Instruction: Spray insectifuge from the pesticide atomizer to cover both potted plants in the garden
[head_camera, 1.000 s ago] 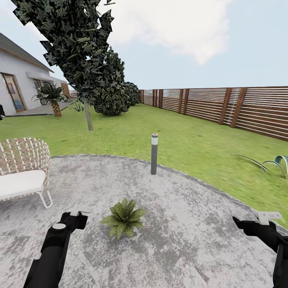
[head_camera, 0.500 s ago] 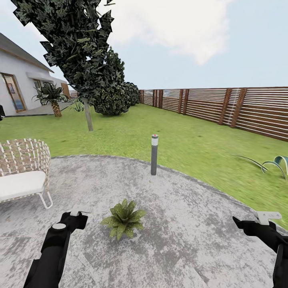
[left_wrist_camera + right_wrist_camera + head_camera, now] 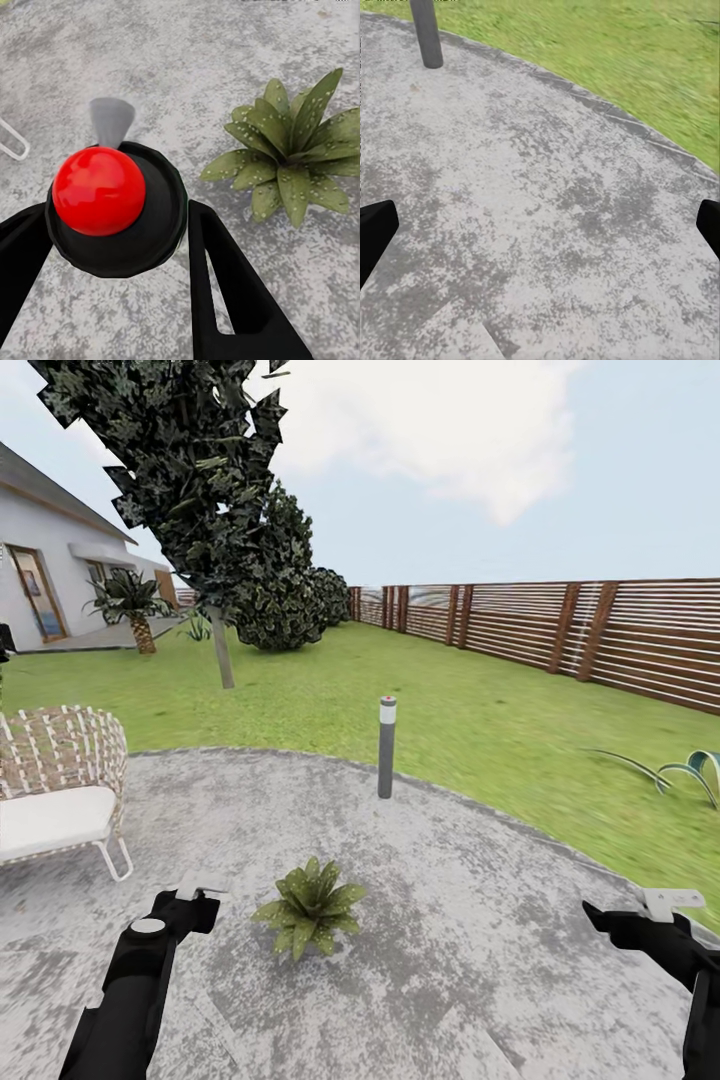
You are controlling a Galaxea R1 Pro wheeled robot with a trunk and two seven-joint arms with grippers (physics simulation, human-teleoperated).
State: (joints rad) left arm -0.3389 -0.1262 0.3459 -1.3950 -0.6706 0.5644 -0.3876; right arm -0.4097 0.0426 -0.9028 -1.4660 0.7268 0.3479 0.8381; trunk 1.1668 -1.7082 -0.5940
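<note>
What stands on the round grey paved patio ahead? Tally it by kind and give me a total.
low potted plant with pointed green leaves: 1
grey bollard lamp with a red dot on top: 1
woven wicker chair with a white cushion: 1
Total: 3

This is the back garden of a house, out in daylight under a cloudy blue sky. A round grey paved patio (image 3: 420, 920) sits in a wide green lawn (image 3: 450, 710), closed in by a slatted brown wooden fence (image 3: 560, 625). A white house (image 3: 45, 565) with a door stands at the far left, a small palm (image 3: 128, 600) beside it. A leaning tree (image 3: 200, 490), dark shrubs (image 3: 290, 600), a woven garden chair (image 3: 60, 780), a bollard lamp (image 3: 386, 745) and a little potted plant (image 3: 310, 905) on the paving complete it.
</note>
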